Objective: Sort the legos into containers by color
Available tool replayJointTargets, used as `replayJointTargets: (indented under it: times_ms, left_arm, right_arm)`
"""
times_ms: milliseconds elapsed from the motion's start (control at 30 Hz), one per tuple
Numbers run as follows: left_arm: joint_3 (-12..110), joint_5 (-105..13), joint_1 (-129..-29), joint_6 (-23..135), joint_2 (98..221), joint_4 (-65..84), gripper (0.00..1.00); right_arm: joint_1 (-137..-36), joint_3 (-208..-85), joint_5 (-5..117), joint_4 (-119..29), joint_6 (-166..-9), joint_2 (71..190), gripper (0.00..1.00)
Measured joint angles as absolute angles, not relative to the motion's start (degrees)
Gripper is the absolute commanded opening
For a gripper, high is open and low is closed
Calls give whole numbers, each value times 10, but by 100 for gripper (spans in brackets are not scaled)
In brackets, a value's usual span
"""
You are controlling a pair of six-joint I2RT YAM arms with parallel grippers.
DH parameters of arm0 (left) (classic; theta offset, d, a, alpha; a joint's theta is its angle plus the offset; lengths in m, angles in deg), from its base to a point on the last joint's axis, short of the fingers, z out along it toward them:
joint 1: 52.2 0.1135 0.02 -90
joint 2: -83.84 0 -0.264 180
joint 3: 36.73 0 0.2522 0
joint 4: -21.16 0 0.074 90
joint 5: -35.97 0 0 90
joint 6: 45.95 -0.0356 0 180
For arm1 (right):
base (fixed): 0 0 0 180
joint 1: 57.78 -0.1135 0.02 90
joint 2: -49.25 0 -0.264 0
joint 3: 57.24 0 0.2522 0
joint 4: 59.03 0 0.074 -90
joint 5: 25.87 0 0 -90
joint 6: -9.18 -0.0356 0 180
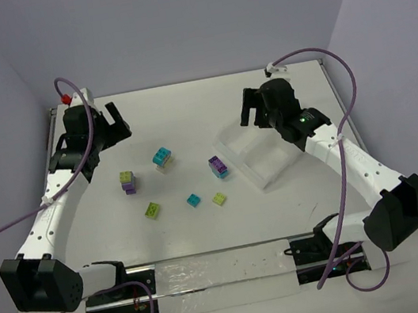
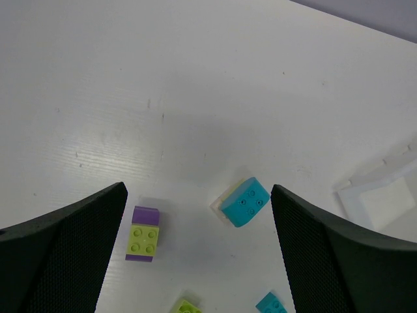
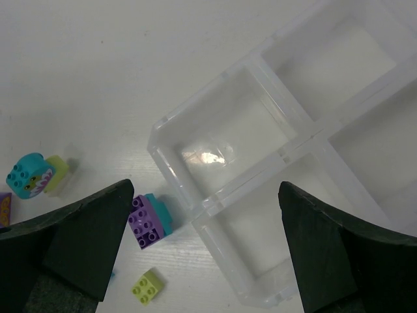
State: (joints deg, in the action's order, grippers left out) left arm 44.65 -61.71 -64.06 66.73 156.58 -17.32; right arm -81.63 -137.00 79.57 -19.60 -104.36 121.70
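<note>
Several legos lie on the white table. A cyan brick on a pale one [image 1: 163, 158] [image 2: 245, 201] [image 3: 29, 175], a lime-on-purple pair [image 1: 127, 180] [image 2: 143, 236] and a purple-on-cyan pair [image 1: 218, 166] [image 3: 148, 220] stand in a row. Nearer me lie a lime brick [image 1: 152, 209], a cyan brick [image 1: 193, 199] and another lime brick [image 1: 219, 198] [image 3: 148, 285]. The clear divided tray [image 1: 266, 164] [image 3: 215, 85] is right of them, its compartments empty. My left gripper [image 1: 117, 124] [image 2: 197, 195] hangs open behind and to the left of the cyan pair. My right gripper [image 1: 254, 113] [image 3: 206, 189] is open over the tray's back-left part.
The tray's corner [image 2: 384, 195] shows at the right of the left wrist view. The table's back edge meets a grey wall. Purple cables loop from both arms. A clear strip and the arm bases line the near edge.
</note>
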Motion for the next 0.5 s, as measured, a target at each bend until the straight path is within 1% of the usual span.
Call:
replayJointTargets:
  times_ms: [167, 300, 500]
  left_arm:
    - [447, -617, -645, 667, 1572, -172, 99]
    - [447, -617, -646, 667, 1572, -171, 99]
    - [447, -617, -646, 667, 1572, -170, 99]
  right_arm:
    - [-819, -1370, 767, -198, -1036, 1217, 100]
    - [-842, -1370, 747, -199, -1023, 1219, 99]
    - [-917, -1402, 733, -190, -986, 1277, 90]
